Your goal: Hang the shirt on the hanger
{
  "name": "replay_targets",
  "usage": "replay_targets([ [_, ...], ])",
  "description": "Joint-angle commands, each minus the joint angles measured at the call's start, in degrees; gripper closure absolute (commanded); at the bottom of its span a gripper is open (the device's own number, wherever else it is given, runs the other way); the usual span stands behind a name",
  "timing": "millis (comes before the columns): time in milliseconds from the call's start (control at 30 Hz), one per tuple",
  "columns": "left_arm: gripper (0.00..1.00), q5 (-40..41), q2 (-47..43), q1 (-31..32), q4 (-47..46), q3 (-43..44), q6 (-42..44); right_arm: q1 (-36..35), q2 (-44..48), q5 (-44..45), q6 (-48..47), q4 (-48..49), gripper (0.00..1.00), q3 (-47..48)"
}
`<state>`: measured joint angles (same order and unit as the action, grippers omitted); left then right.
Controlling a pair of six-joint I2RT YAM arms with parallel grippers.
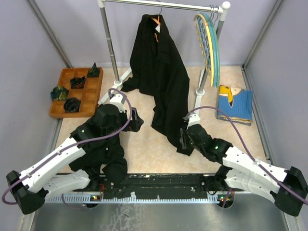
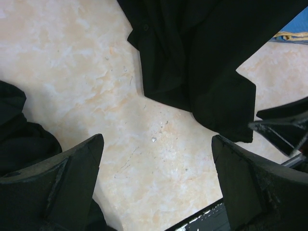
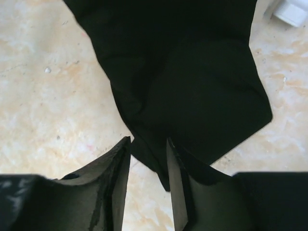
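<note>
Fingers [image 3: 113, 183] of the right gripper [image 1: 184, 137] stand fairly close together around the lowest tip of the shirt [image 1: 161, 72]. In the wrist view a tongue of black cloth runs down between them. Bare table shows in the gap below it, so whether the pads actually pinch the fabric cannot be told. Across from it, the left gripper [image 2: 156, 178] is spread wide over the table [image 1: 144, 154] with nothing between its fingers, and the shirt's hem lies just ahead of it.

The shirt hangs from the orange hanger [image 1: 156, 22] on the rack rail [image 1: 163, 4] near the table's far edge. It is draped unevenly, and its long lower part trails across the middle of the table.

The step in hand looks like taking that trailing end to straighten the hang. Doing it well probably means biting more than the very tip, since thin soft cloth slips from a shallow hold. It also calls for a gentle draw, because a hard tug could drag the shirt off the hanger.

Room is fair, with open table between the two arms. The rack's right foot [image 1: 199, 91] and the blue-and-yellow garment [image 1: 238, 103] sit near the right gripper toward the right edge. Spare hangers [image 1: 210, 48] hang above them. A black clothes pile [image 1: 103, 156] lies under the left arm by the near edge, and the wooden tray [image 1: 91, 94] sits at the far left.
</note>
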<state>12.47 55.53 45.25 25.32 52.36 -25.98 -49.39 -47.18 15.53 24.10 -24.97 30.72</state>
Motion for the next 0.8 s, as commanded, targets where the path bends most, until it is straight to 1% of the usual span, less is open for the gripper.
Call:
replay_targets([
  [0, 0.01, 1.1, -3.6, -0.3, 3.1, -2.6, -1.9, -0.2, -4.8, 9.4, 3.8, 21.0, 0.70, -3.1],
  [100, 0.01, 0.6, -5.5, -0.3, 3.4, -3.5, -2.3, 1.0, -11.7, 11.1, 1.8, 28.4, 0.73, -3.2],
  [267, 0.01, 0.7, -7.6, -0.4, 4.1, -3.4, -1.8, 3.7, -23.3, 10.0, 1.4, 34.7, 0.73, -0.3],
  [367, 0.01, 0.6, -8.6, -0.4, 5.2, -3.2, -1.8, 3.8, -28.7, 10.2, 3.0, 39.4, 0.74, 0.2],
  [467, 0.01, 0.2, -10.1, -0.3, 4.9, -3.9, -1.8, 3.8, -34.1, 10.8, 5.1, 43.5, 0.72, 1.7],
  [600, 0.01, -0.1, -11.2, -0.4, 5.4, -4.4, -1.5, 3.5, -41.9, 10.5, 7.6, 46.1, 0.71, 7.8],
  [767, 0.01, 0.4, -11.2, -0.4, 6.0, -4.5, -1.7, 3.4, -55.8, 12.0, 9.1, 51.2, 0.64, 19.4],
])
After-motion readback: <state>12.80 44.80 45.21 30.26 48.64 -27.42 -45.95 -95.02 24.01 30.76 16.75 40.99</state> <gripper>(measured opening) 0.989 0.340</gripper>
